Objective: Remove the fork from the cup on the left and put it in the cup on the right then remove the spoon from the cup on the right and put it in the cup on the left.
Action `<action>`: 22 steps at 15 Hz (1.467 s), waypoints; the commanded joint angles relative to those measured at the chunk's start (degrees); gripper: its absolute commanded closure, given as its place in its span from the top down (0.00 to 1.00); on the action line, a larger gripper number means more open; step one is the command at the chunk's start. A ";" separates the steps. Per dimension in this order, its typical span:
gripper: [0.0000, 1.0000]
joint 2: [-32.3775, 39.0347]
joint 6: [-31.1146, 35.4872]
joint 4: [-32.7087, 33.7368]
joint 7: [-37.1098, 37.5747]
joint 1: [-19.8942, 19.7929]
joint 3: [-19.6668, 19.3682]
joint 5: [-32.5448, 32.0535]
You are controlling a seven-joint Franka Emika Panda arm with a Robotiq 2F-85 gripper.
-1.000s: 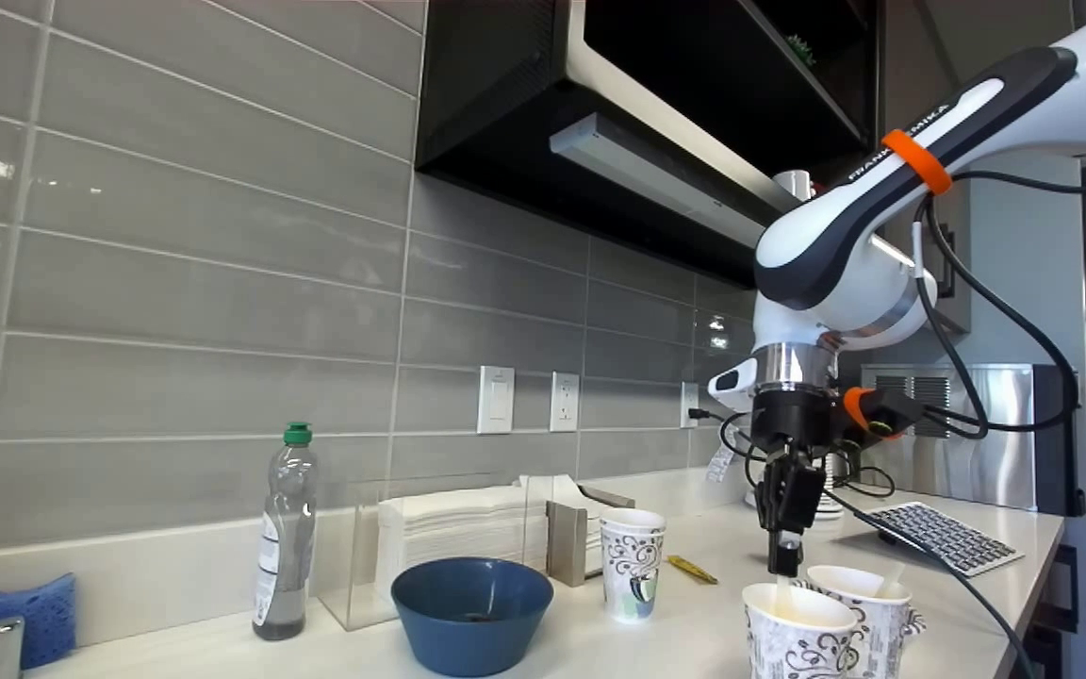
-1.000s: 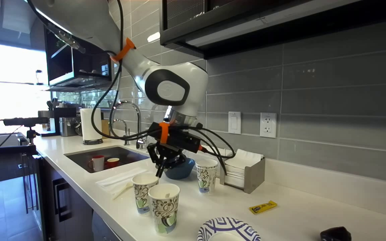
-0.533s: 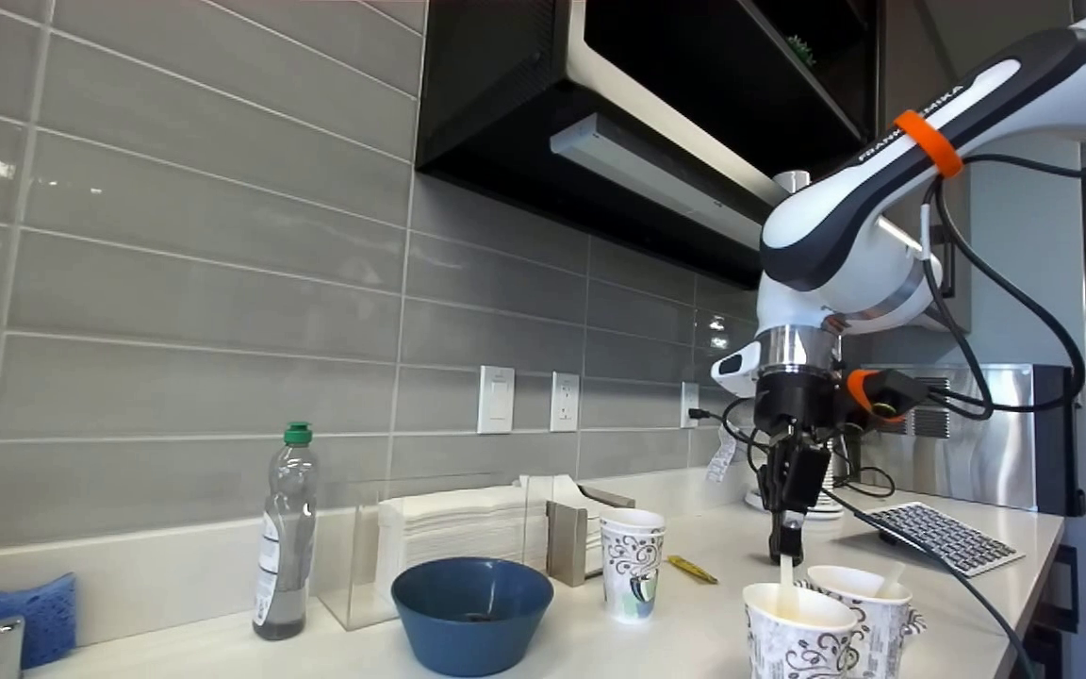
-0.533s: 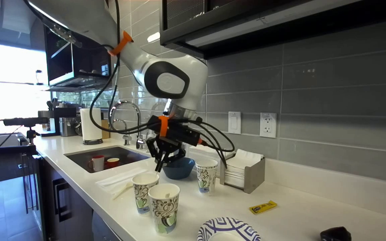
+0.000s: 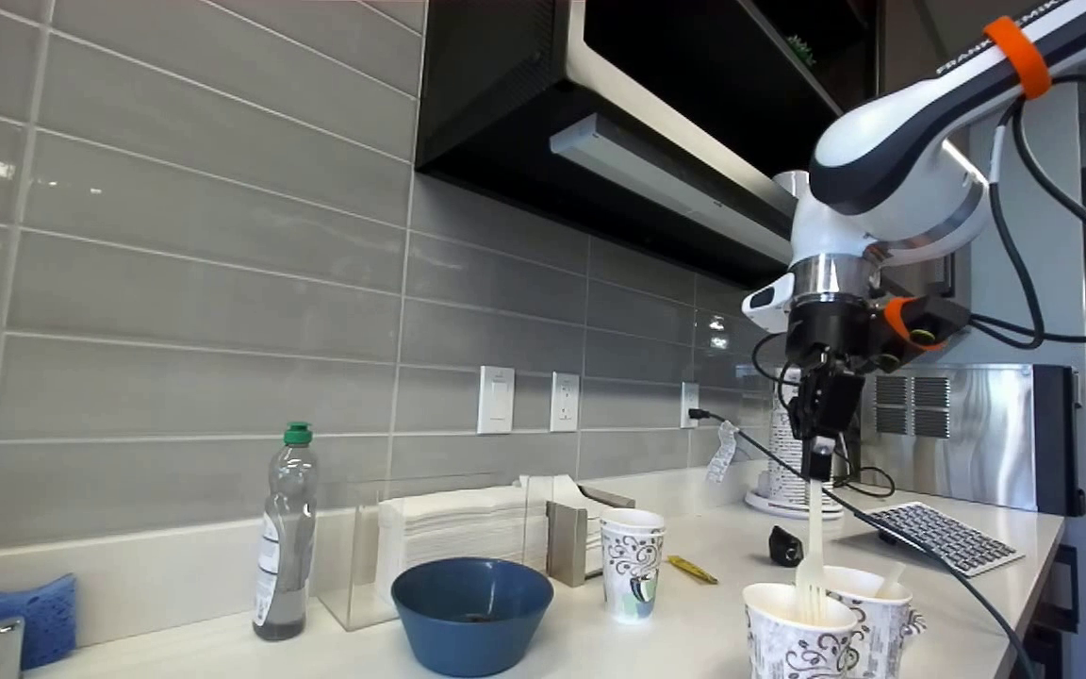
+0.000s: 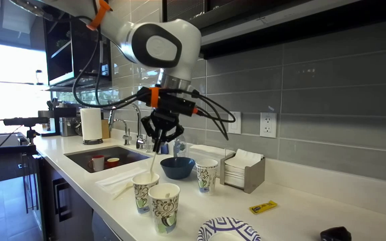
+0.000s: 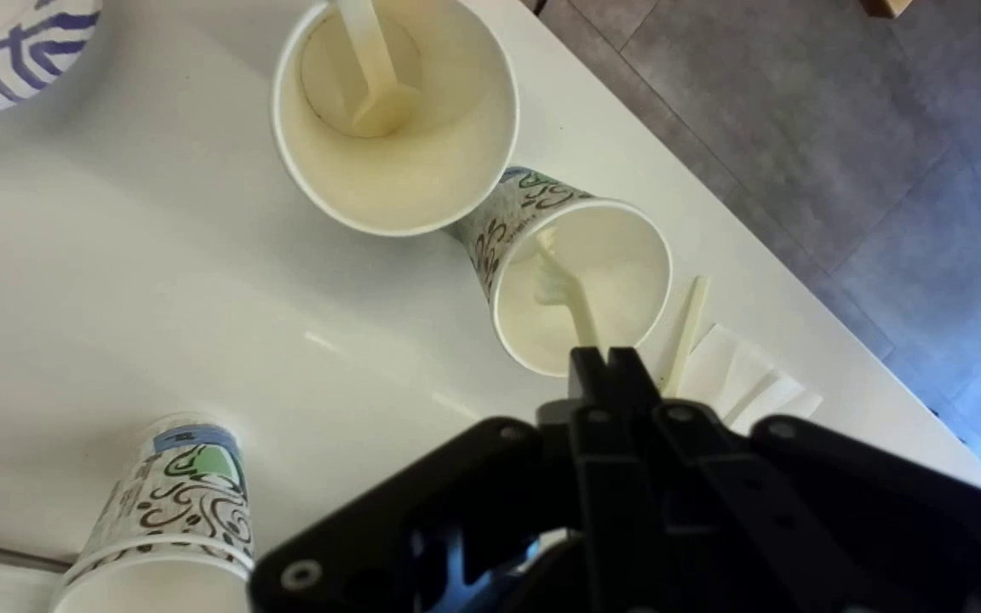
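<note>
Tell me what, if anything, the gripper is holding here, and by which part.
The gripper holds the pale fork by the upper end of its handle, tines pointing down.

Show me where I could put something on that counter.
A wide bare patch of counter lies between the yellow packet, the back wall and the black object; a smaller one between packet, stacked cups and patterned plate. It's crowded where the gripper holds the fork at one cup, the spoon cup close by.
</note>
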 commanded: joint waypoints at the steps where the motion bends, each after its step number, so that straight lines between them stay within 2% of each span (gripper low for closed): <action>1: 0.01 -6.28 -2.43 -0.02 4.95 -1.50 0.55 -3.80; 7: 0.01 -10.89 -1.40 -0.67 11.26 -3.35 -1.40 -7.13; 14: 0.01 -7.55 1.86 -2.55 15.57 -3.72 -3.03 -6.84; 22: 0.01 -3.37 6.45 -4.92 19.27 -3.52 -2.93 -6.05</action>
